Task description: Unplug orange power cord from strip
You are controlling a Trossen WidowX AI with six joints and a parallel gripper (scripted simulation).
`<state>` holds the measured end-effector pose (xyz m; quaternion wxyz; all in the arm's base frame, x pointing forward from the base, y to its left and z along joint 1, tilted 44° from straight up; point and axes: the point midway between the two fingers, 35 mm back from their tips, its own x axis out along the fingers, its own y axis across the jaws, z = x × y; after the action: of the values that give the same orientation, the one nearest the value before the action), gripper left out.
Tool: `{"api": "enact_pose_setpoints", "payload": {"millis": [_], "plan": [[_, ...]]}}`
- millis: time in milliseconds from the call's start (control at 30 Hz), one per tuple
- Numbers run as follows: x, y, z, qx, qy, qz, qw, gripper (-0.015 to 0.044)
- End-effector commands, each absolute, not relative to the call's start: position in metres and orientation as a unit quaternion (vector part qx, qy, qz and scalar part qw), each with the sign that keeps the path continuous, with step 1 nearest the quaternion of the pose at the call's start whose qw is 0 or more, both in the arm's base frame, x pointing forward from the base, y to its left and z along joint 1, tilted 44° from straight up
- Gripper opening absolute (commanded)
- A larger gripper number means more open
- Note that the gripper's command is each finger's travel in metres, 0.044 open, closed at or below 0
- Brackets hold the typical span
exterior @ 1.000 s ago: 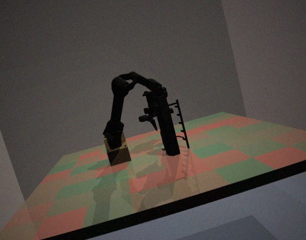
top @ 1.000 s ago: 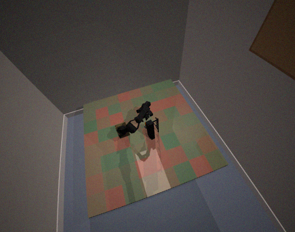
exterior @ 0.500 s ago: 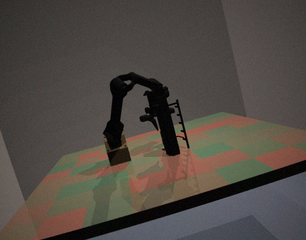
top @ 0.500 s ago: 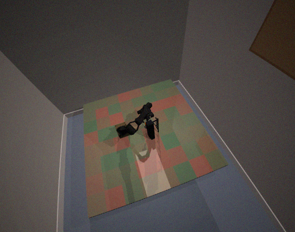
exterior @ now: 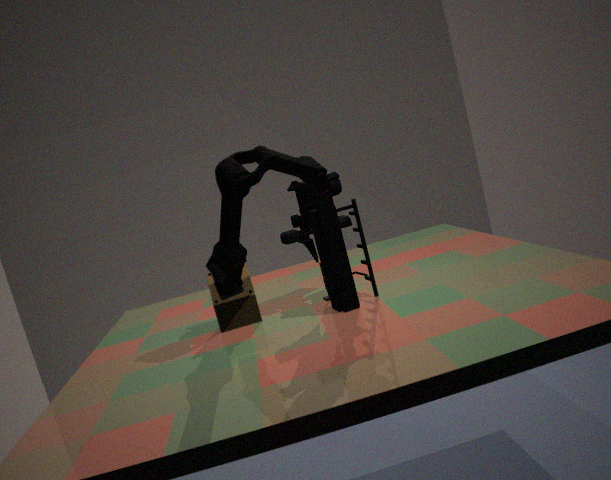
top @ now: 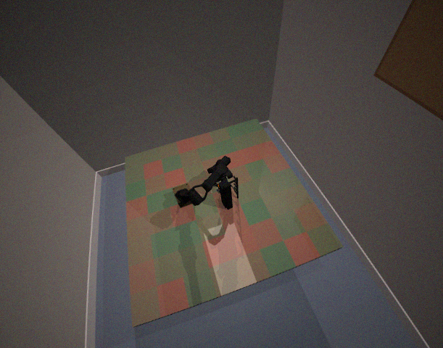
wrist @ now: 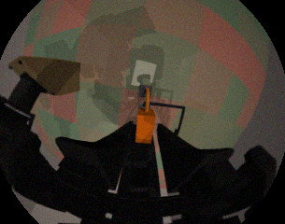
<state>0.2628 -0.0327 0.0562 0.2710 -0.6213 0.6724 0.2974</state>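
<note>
The orange plug is in the gap between the fingertips of my gripper, with its front end past them. The fingers stand partly apart, and a gap shows on the plug's right side. The orange cord runs forward from the plug. In the exterior view, my gripper points down, high above the mat and partly hidden by a tall black slab. I cannot make out the power strip for certain. A small dark thing shows near the far part of the cord.
The tall black slab stands close beside my gripper. A thin black rack with pegs is at its right. The arm's brown base block stands to the left on the patchwork mat.
</note>
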Motion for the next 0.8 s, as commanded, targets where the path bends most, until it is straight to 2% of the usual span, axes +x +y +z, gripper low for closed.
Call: {"api": "enact_pose_setpoints", "payload": {"millis": [0,433,567,767], "plan": [[0.2621,-0.0354,0.0575,-0.623,0.672,0.297,0.267,0.0160],[0.2611,-0.0431,0.0494,-0.623,0.672,0.297,0.267,0.0160],[0.2623,-0.0411,0.0510,-0.621,0.672,0.297,0.271,0.0055],[0.2623,-0.0411,0.0510,-0.621,0.672,0.297,0.271,0.0015]]}}
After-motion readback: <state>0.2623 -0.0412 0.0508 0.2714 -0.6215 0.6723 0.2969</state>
